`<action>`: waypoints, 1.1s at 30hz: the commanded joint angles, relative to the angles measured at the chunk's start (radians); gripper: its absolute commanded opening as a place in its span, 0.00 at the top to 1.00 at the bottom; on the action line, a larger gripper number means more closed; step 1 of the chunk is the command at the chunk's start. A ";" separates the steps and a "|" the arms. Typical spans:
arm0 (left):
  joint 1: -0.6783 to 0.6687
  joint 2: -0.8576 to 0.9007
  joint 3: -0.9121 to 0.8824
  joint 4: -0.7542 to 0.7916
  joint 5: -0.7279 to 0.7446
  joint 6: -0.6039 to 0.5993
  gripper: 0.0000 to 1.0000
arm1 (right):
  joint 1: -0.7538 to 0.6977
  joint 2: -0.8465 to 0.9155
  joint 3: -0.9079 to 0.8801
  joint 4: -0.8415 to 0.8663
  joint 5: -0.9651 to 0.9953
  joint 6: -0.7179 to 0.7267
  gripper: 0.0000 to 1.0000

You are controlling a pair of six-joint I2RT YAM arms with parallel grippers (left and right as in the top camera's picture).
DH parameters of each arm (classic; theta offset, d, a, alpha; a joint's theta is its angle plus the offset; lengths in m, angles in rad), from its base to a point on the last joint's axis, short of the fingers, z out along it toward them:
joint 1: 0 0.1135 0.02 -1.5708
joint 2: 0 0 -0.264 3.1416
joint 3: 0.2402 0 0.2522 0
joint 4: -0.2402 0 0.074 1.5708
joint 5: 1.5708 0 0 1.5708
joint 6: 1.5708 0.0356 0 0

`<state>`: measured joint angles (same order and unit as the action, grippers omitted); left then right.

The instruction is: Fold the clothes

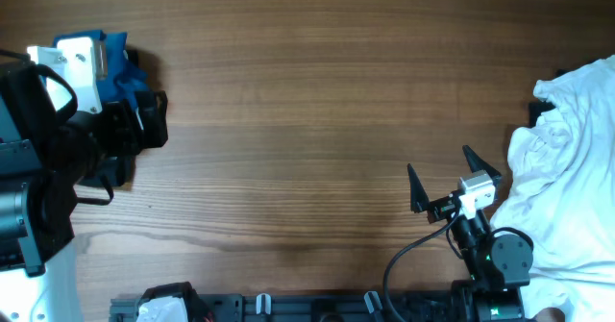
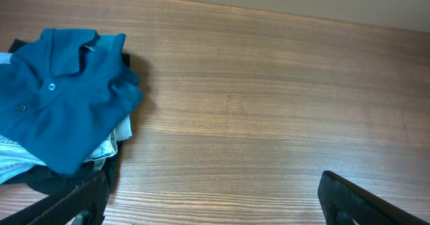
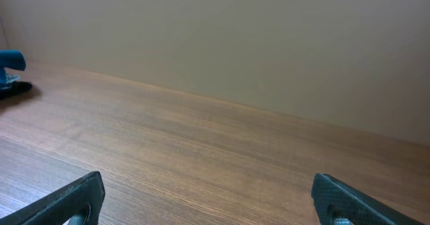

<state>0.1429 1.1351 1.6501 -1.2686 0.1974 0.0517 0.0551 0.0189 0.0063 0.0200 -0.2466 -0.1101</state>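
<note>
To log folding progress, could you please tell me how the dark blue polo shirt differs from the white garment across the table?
The dark blue collared polo shirt lies folded, buttons up; the white cloth garment is crumpled and unfolded. The polo tops a stack holding pale denim and black fabric; the white garment sprawls past the overhead picture's edge. Both rest on the wooden table, at opposite ends.

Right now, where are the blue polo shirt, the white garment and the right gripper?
blue polo shirt (image 2: pixel 70 114), left wrist view, front panel below the collar.
white garment (image 1: pixel 567 183), overhead view, middle of the crumpled cloth.
right gripper (image 1: pixel 436 159), overhead view, midway between its open fingertips.
</note>
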 commanded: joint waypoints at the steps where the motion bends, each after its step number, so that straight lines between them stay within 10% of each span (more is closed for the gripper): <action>1: -0.006 0.000 -0.003 0.003 -0.008 0.019 0.00 | -0.004 -0.008 -0.001 0.003 -0.019 0.007 0.00; 15: -0.042 -0.084 -0.040 0.006 -0.118 0.023 0.00 | -0.004 -0.009 -0.001 0.003 -0.019 0.007 0.00; 33: -0.214 -0.657 -1.188 1.195 -0.075 -0.002 0.00 | -0.004 -0.009 -0.001 0.003 -0.019 0.007 0.00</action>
<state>-0.0532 0.5732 0.6083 -0.1490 0.1051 0.0593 0.0551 0.0193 0.0063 0.0196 -0.2539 -0.1101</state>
